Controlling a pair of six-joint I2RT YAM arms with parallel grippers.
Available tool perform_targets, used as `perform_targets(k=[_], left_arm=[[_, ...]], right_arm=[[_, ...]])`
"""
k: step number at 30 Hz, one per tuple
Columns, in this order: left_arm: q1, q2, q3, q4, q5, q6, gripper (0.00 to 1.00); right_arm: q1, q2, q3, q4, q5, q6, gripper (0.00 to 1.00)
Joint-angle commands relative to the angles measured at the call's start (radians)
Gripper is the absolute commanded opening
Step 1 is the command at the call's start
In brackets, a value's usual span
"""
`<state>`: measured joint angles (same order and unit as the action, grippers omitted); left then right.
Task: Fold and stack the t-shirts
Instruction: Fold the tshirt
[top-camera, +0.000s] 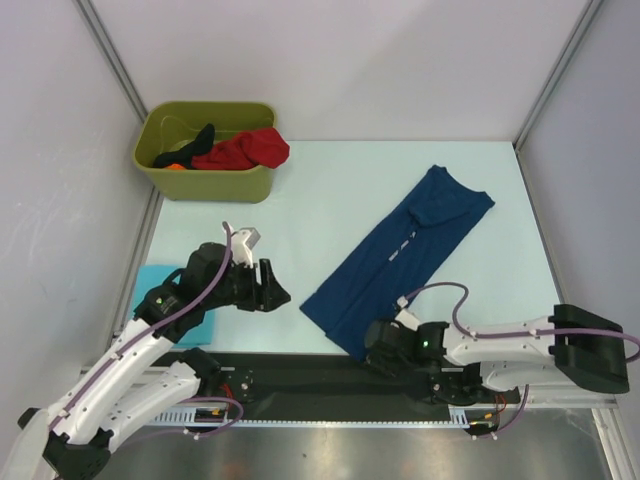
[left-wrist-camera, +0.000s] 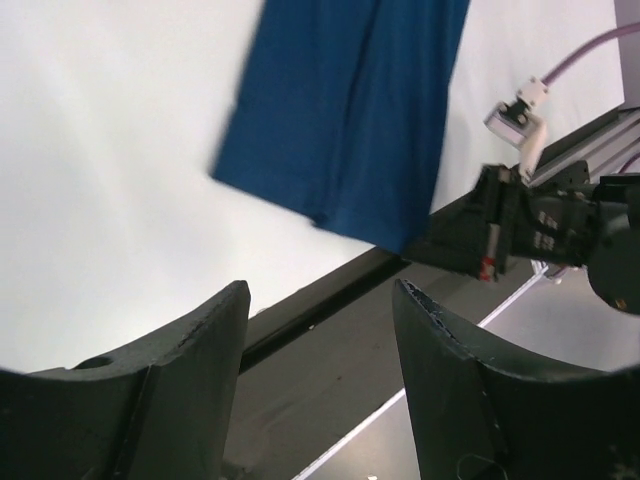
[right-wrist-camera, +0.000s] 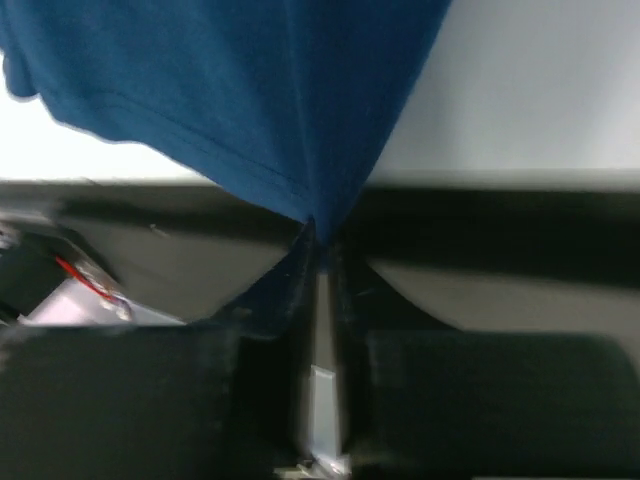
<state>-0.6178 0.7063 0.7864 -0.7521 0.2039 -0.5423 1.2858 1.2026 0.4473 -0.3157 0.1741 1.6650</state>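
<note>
Top camera sits high behind the arms (top-camera: 150, 350), looking down on the whole table (top-camera: 330, 190), bases at the bottom edge. Left wrist camera rides low, peering between its own fingers (left-wrist-camera: 190, 380) out across the table to the right, catching the navy tee (left-wrist-camera: 350, 110) and the right gripper (left-wrist-camera: 440, 245) at middle range. Right wrist camera is jammed in close, looking along its fingers at the tee's hem. All three share that near corner.

Bright, even light casts only soft shadows in the top view; both wrist views are blurred, the counter (left-wrist-camera: 110, 170) washed white toward 9 o'clock.
</note>
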Motion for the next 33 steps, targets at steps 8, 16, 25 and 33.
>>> perform_targets(k=[8, 16, 25, 33], left_arm=[[-0.017, 0.169, -0.035, 0.070, 0.075, 0.065, 0.76], [-0.017, 0.343, 0.097, 0.143, 0.097, 0.105, 0.75], [-0.019, 0.479, 0.183, 0.143, 0.074, 0.084, 0.74], [-0.014, 0.596, 0.217, 0.155, 0.003, 0.055, 0.73]], right_arm=[[0.058, -0.199, 0.215, -0.581, 0.162, -0.072, 0.51], [-0.827, -0.238, 0.425, -0.590, -0.010, -0.693, 0.65], [-1.427, 0.280, 0.724, -0.292, -0.236, -1.077, 0.69], [-1.580, 0.619, 0.921, -0.106, -0.226, -1.176, 0.62]])
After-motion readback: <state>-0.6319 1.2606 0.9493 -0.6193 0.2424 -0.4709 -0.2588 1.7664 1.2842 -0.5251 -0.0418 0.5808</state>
